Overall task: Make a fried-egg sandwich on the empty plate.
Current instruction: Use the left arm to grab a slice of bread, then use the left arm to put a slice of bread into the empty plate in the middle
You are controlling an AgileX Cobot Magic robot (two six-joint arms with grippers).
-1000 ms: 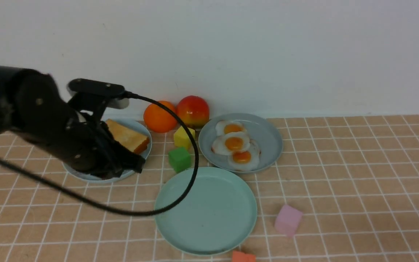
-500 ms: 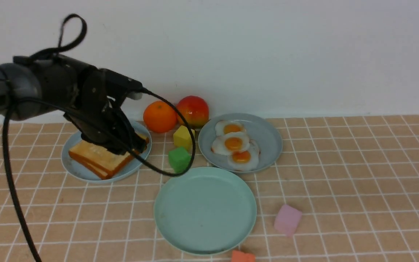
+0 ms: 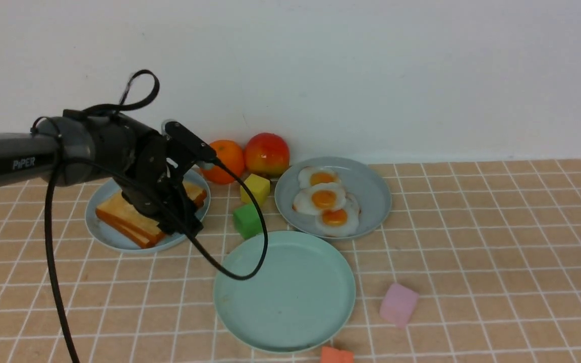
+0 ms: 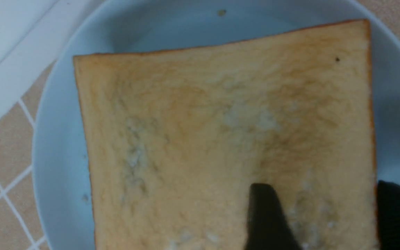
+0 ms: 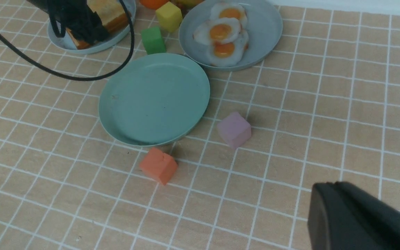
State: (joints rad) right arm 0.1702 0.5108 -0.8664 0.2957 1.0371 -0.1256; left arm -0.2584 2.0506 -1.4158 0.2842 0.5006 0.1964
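Front view: at centre left, the left gripper (image 3: 182,227) is down on the toast slices (image 3: 124,214), which are stacked on the sky-blue plate (image 3: 100,233). Its black cable (image 3: 250,262) loops over the upper-left rim of the empty mint-green plate (image 3: 284,292) at lower centre. Between the two plates stand a green cube (image 3: 248,220) and a yellow cube (image 3: 255,188), with an orange (image 3: 226,160) and an apple (image 3: 268,153) behind them by the wall. The fried eggs (image 3: 325,199) lie on the greyish-blue plate (image 3: 371,194) just above the mint one. A pink cube (image 3: 399,304) and an orange cube (image 3: 337,355) sit at lower right of it.

Left wrist view: the jaws are spread. One of the fingers (image 4: 266,218) is over the top slice and the other is beyond its edge, so nothing is clamped.

Right wrist view: the right gripper (image 5: 359,218) is a dark shape in the lower right corner, well apart from the mint-green plate. It is shut.
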